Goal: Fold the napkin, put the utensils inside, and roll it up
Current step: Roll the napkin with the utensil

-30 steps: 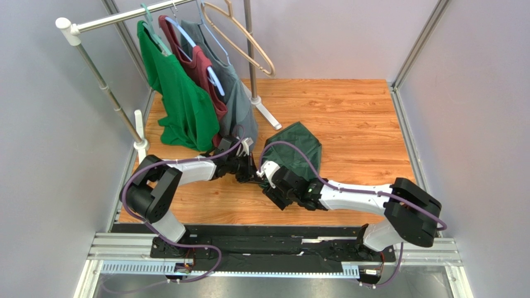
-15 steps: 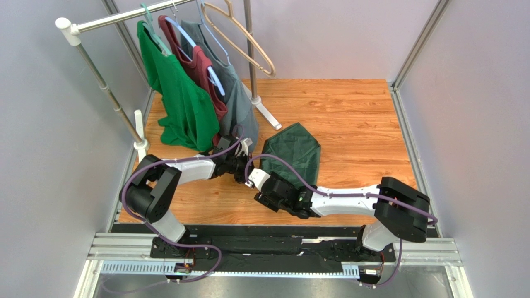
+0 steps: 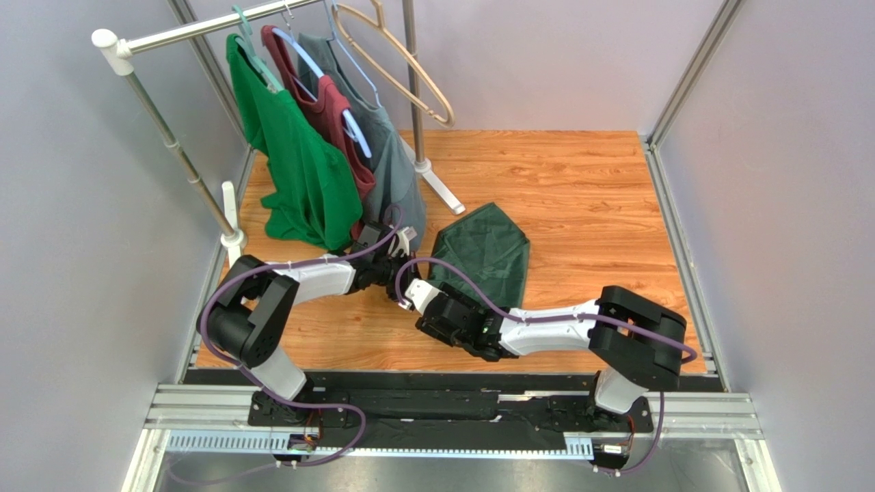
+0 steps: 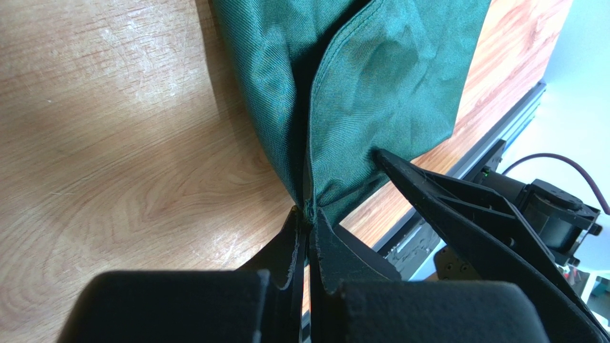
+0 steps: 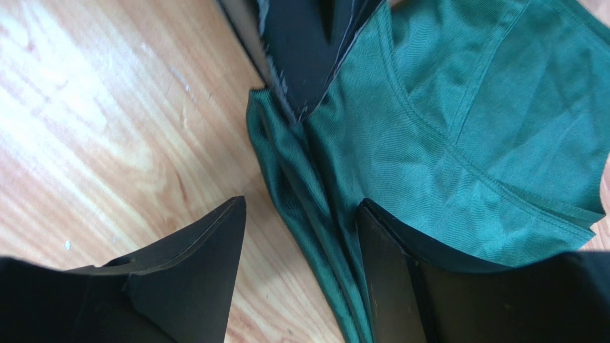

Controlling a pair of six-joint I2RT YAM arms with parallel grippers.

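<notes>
The dark green napkin (image 3: 483, 249) lies folded and rumpled on the wooden table, right of centre. My left gripper (image 3: 395, 285) is at its near left corner. In the left wrist view this gripper (image 4: 309, 211) is shut on that corner of the napkin (image 4: 372, 78), which fans out beyond it. My right gripper (image 3: 406, 297) is close beside it and open. In the right wrist view its jaws (image 5: 302, 207) straddle a bunched edge of the napkin (image 5: 458, 107), with the left gripper's fingers (image 5: 308, 43) just ahead. The utensils are out of view.
A clothes rack (image 3: 169, 144) stands at the back left with a bright green shirt (image 3: 298, 164), a maroon one (image 3: 334, 118) and a grey-green one (image 3: 390, 154), plus an empty wooden hanger (image 3: 406, 67). The rack's foot (image 3: 442, 190) lies near the napkin. Walls close in the table.
My right arm has shifted slightly left, keeping its open gripper close beside the left gripper at the napkin's corner. The left gripper has stayed shut in place.
</notes>
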